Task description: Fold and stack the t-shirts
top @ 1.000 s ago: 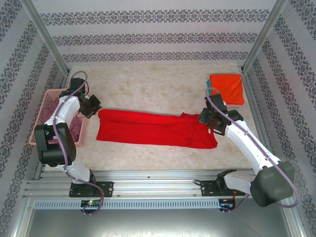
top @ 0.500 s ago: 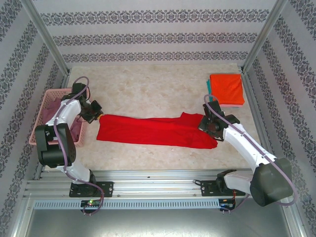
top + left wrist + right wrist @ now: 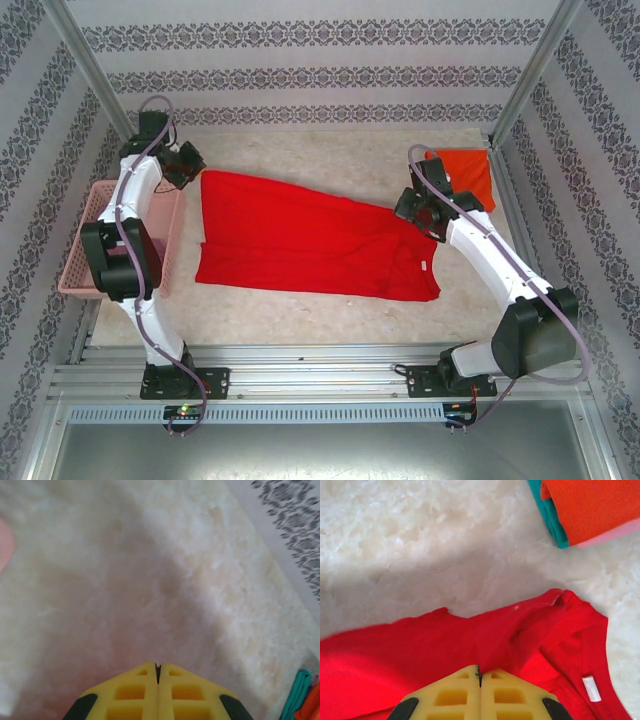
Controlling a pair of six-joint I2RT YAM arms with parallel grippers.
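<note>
right end effector (image 3: 480, 670) clamped, red t-shirt (image 3: 395, 655) edge

Looking at a bright red t-shirt (image 3: 300, 240) stretching wide across the middle of the table (image 3: 330, 150), its neck and small white tag (image 3: 591, 688) pointing right and its far edge slanting nearer toward the right. Sitting folded in a pile in the far right corner, an orange t-shirt (image 3: 470, 178) lying on top, with a teal t-shirt (image 3: 547, 510) and a dusty mauve t-shirt (image 3: 620, 532) peeking out from under it.
</note>
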